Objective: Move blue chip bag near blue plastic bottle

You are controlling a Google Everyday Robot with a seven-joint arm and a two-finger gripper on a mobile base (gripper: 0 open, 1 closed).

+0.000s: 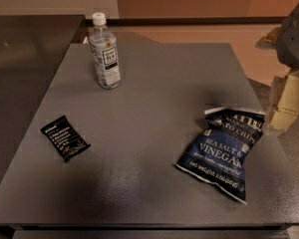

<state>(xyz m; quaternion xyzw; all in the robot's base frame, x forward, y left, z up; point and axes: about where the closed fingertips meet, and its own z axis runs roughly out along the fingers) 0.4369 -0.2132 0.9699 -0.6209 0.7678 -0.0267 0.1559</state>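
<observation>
arm housing: rounded dark grey shell, smooth and matte, with a softly curved lower edge; its right part is cut off by the edge of the view.
gripper: at the far right of the view, just below the arm housing; pale cream, blocky, made of squared stacked segments.
seams: darker lines between the cream segments.

Bare grey tabletop is seen between the crinkly navy chip bag and the clear bluish plastic bottle. The cream gripper is held beyond the right edge.
</observation>
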